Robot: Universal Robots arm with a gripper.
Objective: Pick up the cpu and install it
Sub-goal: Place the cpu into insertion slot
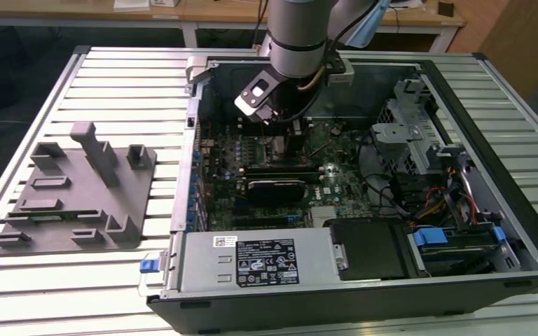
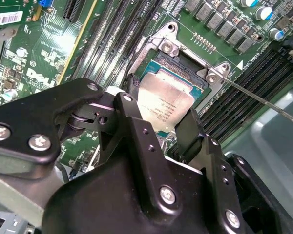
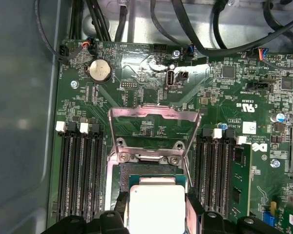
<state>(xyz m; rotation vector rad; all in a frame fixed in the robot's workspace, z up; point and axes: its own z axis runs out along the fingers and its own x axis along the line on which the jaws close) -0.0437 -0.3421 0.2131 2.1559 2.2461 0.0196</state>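
Note:
The cpu (image 2: 167,103) is a flat square chip with a silvery top, and my gripper (image 2: 158,112) is shut on it with a black finger (image 2: 132,114) on each of two opposite sides. It hangs slightly tilted just over the open socket (image 2: 183,63) on the green motherboard. In the first wrist view the cpu (image 3: 156,207) sits between the fingers of the gripper (image 3: 156,214), right in front of the socket (image 3: 151,168), whose metal load plate (image 3: 154,124) is flipped up. In the exterior view the gripper (image 1: 288,129) reaches down inside the computer case (image 1: 493,175).
The thin socket lever (image 2: 259,100) sticks out to one side. Memory slots (image 3: 80,170) flank the socket. A grey power supply box (image 1: 250,259), a drive cage (image 1: 419,133) and cables crowd the case. A grey fixture (image 1: 78,196) lies on the slatted table at the exterior view's left.

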